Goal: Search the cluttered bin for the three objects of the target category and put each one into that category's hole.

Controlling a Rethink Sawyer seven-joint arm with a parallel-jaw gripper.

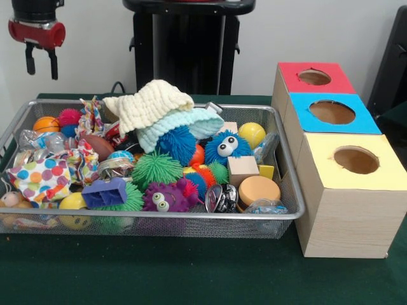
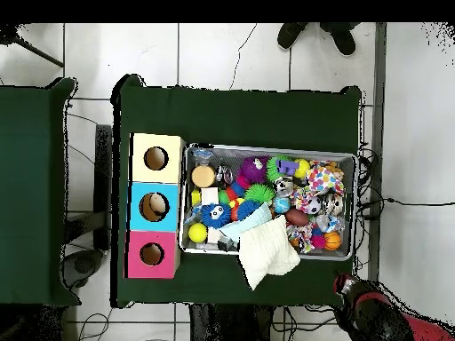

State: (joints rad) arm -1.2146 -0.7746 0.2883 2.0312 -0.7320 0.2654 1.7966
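A wire mesh bin (image 1: pixel 191 216) (image 2: pixel 267 147) is piled with toys: spiky balls in green (image 1: pixel 156 168), blue with googly eyes (image 1: pixel 226 147) and purple with eyes (image 1: pixel 166 197), a wooden cube (image 1: pixel 241 170), a yellow ball (image 1: pixel 252 133) and a round tan disc (image 1: pixel 257 189). A cream knitted cloth (image 1: pixel 149 101) (image 2: pixel 267 253) and a light blue one (image 1: pixel 184 124) lie on top at the back. My gripper (image 1: pixel 41 63) (image 2: pixel 345 286) hangs open and empty, outside the bin past its far left corner in the front view.
Beside the bin stands a row of wooden boxes, each with a round hole: red (image 1: pixel 289 73) (image 2: pixel 138 257), blue (image 1: pixel 305 117) (image 2: pixel 138 206), yellow (image 1: pixel 324 155) (image 2: pixel 140 146). A person's shoes (image 2: pixel 315 35) show beyond the table's far edge in the overhead view.
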